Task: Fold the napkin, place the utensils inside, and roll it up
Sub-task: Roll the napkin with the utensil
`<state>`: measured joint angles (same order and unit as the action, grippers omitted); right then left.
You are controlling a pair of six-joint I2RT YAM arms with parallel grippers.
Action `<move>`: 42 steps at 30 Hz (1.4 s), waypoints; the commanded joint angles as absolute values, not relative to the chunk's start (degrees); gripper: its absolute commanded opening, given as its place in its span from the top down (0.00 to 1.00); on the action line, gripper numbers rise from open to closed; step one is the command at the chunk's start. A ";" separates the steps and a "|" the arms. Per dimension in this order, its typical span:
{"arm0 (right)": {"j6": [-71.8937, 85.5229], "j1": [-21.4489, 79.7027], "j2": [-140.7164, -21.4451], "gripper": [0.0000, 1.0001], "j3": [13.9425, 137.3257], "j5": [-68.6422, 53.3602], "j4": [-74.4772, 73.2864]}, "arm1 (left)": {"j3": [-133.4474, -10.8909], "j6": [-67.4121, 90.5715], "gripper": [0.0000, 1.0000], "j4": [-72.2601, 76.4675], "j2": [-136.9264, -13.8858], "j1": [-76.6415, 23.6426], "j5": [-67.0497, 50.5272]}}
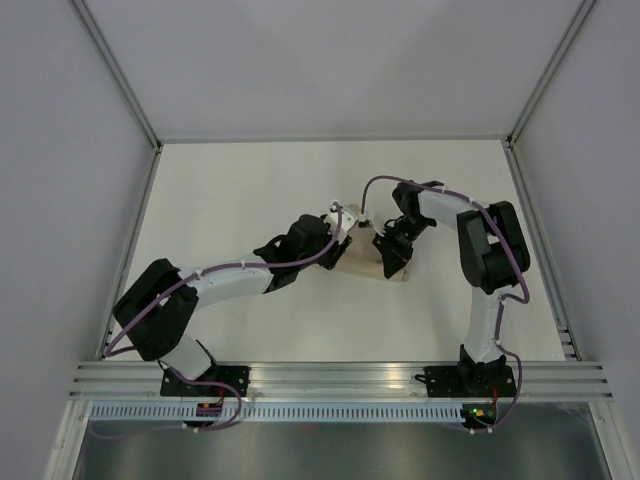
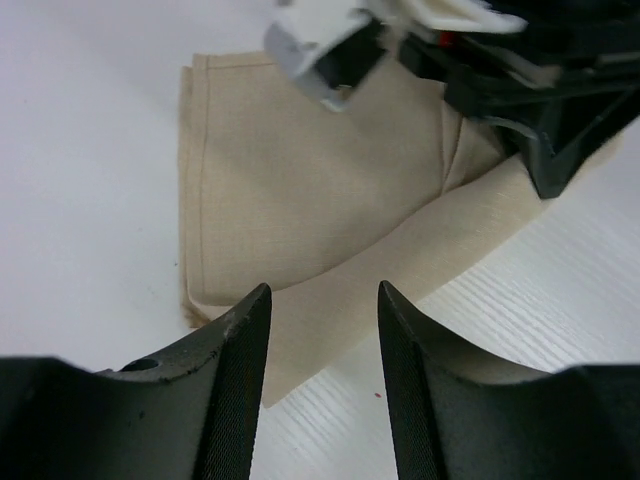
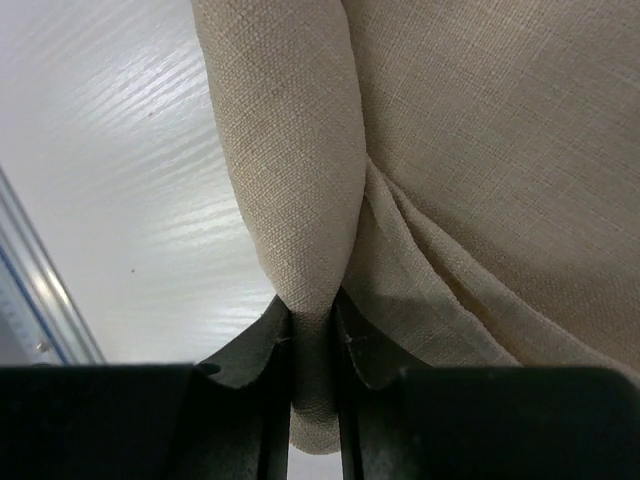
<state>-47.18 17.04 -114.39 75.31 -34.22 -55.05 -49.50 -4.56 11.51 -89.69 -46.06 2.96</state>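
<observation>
Right tool [image 3: 315, 325] pinching napkin [image 3: 480, 150] fold, left tool [image 2: 322, 305] parted above — white table [image 1: 250, 190]

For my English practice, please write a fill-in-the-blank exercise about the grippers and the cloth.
1. The right gripper is ____ on a fold of the beige-tan cloth napkin.
2. The left gripper is ____ and holds nothing.
3. The napkin rests on a ____ table.
Missing words: shut; open; white.
</observation>
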 commanded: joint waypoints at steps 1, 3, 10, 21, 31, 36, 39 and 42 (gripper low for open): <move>-57.55 14.42 -125.40 0.80 79.26 -26.72 -69.16 | -48.69 -13.35 0.47 16.87 -88.68 -50.96 8.52; -59.32 13.89 -128.66 0.80 83.31 -26.55 -72.32 | -48.69 -16.16 0.46 17.31 -90.08 -53.43 9.66; -61.00 13.80 -135.08 0.79 91.57 -26.01 -77.42 | -50.53 -22.67 0.44 17.93 -97.10 -58.62 10.54; -59.50 13.80 -140.97 0.76 99.84 -26.28 -82.09 | -54.75 -30.67 0.40 20.56 -106.43 -65.21 14.85; -58.36 13.80 -142.56 0.76 102.22 -26.89 -83.32 | -58.01 -32.26 0.33 20.04 -111.96 -65.83 13.45; -58.45 13.80 -142.38 0.74 101.69 -28.91 -83.41 | -60.81 -31.12 0.44 16.01 -114.95 -65.83 11.78; -58.80 13.80 -141.77 0.72 101.25 -30.05 -83.32 | -61.26 -30.24 0.67 14.51 -115.66 -65.57 11.08; -58.97 13.80 -140.36 0.66 100.37 -31.81 -83.32 | -61.43 -29.09 0.84 12.57 -116.10 -65.22 9.58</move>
<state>-55.66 13.98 -138.80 101.69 -36.49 -89.56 -60.69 -30.41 17.80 -113.54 -65.36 13.67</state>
